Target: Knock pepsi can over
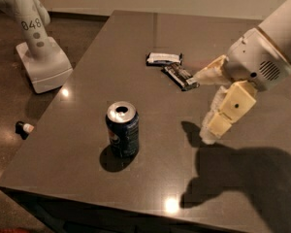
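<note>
Pepsi can upright near front-left corner of glossy dark worktop; gripper released, by right edge. White stand marked "048".

pepsi can — glossy metal | table — polished, reflective | end effector over table — matt plastic

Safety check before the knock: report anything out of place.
One thing: a small dark-and-white item lies on the floor, left of the table. The can stands upright; the gripper hovers open over the table, right of it.
</note>
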`<act>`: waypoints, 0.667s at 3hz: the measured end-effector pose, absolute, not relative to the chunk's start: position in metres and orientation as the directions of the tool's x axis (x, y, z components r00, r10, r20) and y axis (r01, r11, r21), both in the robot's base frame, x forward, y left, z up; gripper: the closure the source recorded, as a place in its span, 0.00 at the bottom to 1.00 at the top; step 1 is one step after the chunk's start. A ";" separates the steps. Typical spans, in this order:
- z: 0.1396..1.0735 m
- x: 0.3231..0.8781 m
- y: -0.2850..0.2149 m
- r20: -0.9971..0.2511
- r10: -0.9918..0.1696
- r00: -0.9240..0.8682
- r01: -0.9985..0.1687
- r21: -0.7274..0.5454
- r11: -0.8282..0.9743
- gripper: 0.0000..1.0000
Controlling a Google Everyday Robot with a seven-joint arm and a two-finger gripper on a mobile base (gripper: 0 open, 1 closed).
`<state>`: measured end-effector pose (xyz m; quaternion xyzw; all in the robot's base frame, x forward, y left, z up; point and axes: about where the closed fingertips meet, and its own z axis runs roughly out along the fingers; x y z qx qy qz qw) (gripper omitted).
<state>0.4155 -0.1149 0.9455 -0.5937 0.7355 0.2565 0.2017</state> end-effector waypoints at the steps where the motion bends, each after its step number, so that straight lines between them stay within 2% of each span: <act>1: 0.940 0.405 -0.078 -0.687 -0.691 -0.225 -0.974 0.186 0.133 0.00; 2: 0.929 0.399 -0.039 -0.759 -0.614 -0.216 -0.976 0.166 0.137 0.00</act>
